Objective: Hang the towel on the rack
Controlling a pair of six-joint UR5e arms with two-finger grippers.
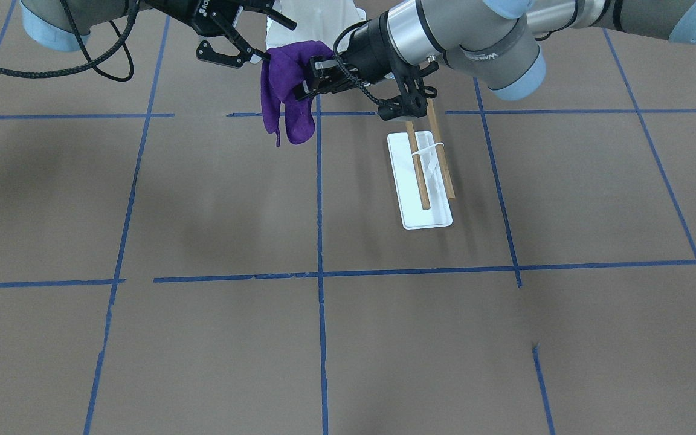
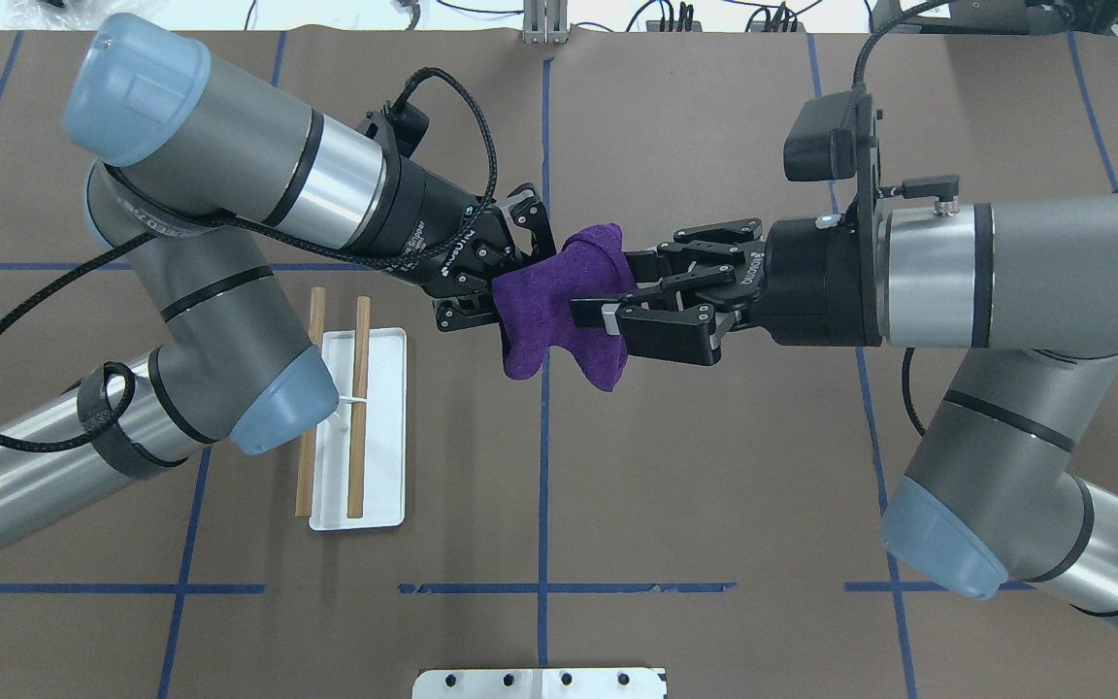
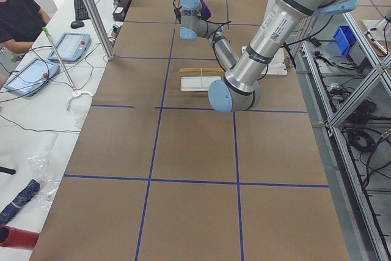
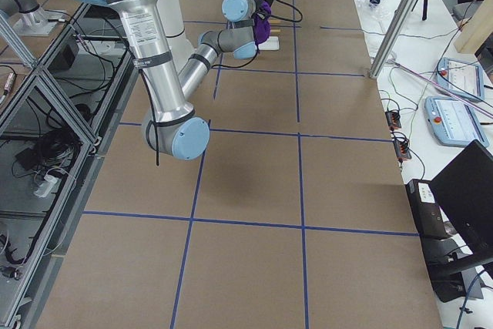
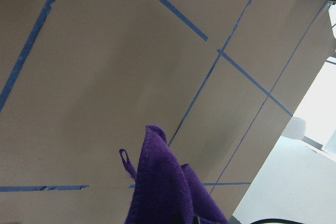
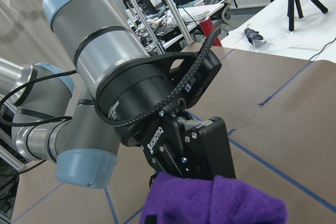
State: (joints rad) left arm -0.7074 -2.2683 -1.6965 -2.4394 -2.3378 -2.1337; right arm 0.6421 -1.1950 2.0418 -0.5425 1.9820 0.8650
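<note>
The left end effector (image 2: 506,283) is clamping the crumpled purple cloth towel (image 2: 559,311) in mid-air while the right end effector (image 2: 609,288) is gaping around its edge, leaving the white-trayed, wooden-dowelled rack (image 2: 359,417), sitting apart on the brown surface (image 2: 714,485), not yet draped.

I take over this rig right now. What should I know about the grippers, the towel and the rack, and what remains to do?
Left gripper: shut on the purple towel, held in the air above the table.
Right gripper: jaws look open, fingertips at the towel's other side.
Rack: on the table, on the left arm's side; both dowels bare.
Done: towel lifted, in the left gripper's grasp.
Left: draw the right gripper clear, carry the towel to the rack, drape it over a dowel, release.
</note>
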